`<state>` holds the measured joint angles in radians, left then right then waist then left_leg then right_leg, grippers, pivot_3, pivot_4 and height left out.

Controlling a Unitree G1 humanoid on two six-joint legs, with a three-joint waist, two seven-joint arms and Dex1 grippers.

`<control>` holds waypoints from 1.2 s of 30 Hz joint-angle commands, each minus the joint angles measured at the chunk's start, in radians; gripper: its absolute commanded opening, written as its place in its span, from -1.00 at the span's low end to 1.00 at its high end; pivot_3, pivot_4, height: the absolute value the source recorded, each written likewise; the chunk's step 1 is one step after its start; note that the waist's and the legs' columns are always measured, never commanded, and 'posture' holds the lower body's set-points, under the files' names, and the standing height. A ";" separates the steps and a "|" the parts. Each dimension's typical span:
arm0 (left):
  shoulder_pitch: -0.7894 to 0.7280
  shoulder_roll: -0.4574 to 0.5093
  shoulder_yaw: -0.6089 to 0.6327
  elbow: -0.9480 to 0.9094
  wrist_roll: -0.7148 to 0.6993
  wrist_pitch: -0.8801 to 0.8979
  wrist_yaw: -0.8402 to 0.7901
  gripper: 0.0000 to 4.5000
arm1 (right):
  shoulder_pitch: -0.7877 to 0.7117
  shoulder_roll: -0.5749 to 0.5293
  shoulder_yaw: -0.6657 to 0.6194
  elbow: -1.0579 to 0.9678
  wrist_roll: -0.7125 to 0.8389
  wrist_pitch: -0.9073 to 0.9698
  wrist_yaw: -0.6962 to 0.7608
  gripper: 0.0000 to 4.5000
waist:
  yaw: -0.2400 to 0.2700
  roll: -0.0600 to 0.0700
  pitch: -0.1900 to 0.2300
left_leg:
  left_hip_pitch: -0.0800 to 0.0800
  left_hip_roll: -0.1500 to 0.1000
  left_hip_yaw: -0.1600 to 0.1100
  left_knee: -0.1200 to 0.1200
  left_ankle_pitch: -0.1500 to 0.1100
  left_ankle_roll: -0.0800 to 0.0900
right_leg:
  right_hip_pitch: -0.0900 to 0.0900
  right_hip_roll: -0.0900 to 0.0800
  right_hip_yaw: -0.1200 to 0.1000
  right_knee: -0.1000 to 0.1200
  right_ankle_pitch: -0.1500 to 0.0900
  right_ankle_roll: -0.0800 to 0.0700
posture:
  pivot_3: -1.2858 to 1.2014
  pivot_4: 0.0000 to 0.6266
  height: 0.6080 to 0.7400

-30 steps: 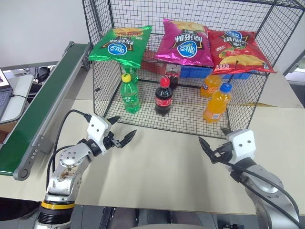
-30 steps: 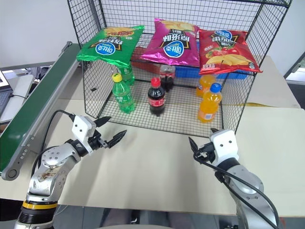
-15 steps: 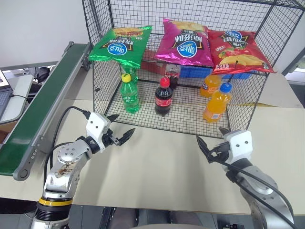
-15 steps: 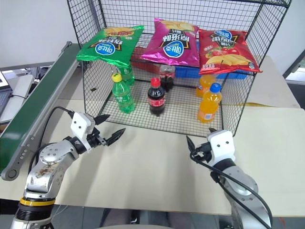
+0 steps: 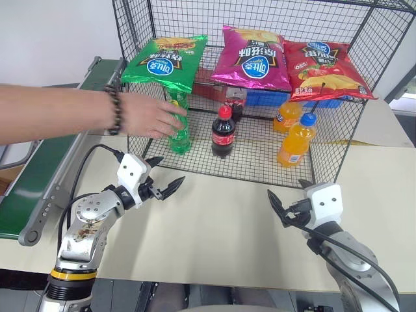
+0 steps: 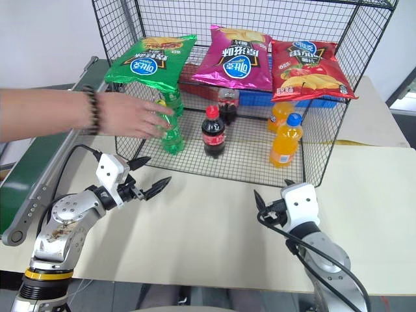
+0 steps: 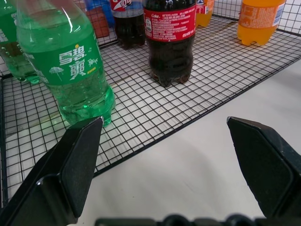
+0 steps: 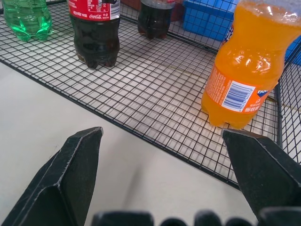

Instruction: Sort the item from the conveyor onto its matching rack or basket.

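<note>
The green bottle [image 5: 179,135] stands upright on the mesh floor of the black wire rack [image 5: 339,147], at its front left. A person's hand [image 5: 151,116] reaches in from the left and rests on the bottle's upper part, hiding the cap. The left wrist view shows the same bottle [image 7: 75,66] close ahead, with a second green bottle [image 7: 14,61] behind it. My left gripper [image 5: 170,169] hovers open over the table, just in front of the rack and holding nothing. My right gripper [image 5: 286,195] is open too, in front of the rack's right half. The green conveyor [image 5: 32,188] runs along the left, partly crossed by the person's arm.
Two cola bottles [image 5: 223,132] and two orange bottles [image 5: 296,140] stand on the rack floor, with a blue basket [image 5: 266,97] behind them. Three chip bags [image 5: 253,58] lie on the upper shelf. The beige table [image 5: 221,221] stretches between my grippers.
A person's arm has come in from the left and its hand now rests on the green bottle. Both grippers stay where they were, still open.
</note>
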<state>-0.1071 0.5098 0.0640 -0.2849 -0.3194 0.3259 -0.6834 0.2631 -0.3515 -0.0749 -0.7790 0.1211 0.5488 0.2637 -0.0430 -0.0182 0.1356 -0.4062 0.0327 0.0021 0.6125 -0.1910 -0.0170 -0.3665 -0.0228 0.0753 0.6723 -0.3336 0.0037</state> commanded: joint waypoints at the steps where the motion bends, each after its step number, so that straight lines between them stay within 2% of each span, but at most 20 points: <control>1: -0.003 -0.005 0.001 -0.010 -0.002 -0.029 -0.001 1.00 | -0.012 -0.013 -0.030 -0.041 0.005 -0.029 0.010 0.98 | 0.000 0.000 0.000 | 0.000 0.000 0.000 0.000 0.000 0.000 | 0.000 0.000 0.000 0.000 0.000 0.000 | 0.03 -0.52 1.00; 14: 0.044 -0.007 0.005 -0.044 -0.012 -0.018 0.004 1.00 | 0.000 -0.018 -0.034 -0.024 0.006 -0.054 0.035 0.98 | 0.000 0.000 0.000 | 0.000 0.000 0.000 0.000 0.000 0.000 | 0.000 0.000 0.000 0.000 0.000 0.000 | 0.03 -0.52 1.00; 36: 0.050 -0.003 0.017 -0.044 0.005 0.004 0.071 1.00 | -0.068 -0.033 -0.034 -0.026 0.025 -0.005 0.043 0.98 | 0.000 0.000 0.000 | 0.000 0.000 0.000 0.000 0.000 0.000 | 0.000 0.000 0.000 0.000 0.000 0.000 | 0.03 -0.52 1.00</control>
<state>-0.0515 0.5001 0.0617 -0.2985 -0.3154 0.3343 -0.6222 0.2051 -0.3762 -0.0908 -0.7757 0.1399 0.5381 0.3049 -0.0427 -0.0182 0.1356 -0.4062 0.0326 0.0020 0.6125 -0.1910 -0.0170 -0.3665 -0.0229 0.0753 0.6723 -0.3336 0.0037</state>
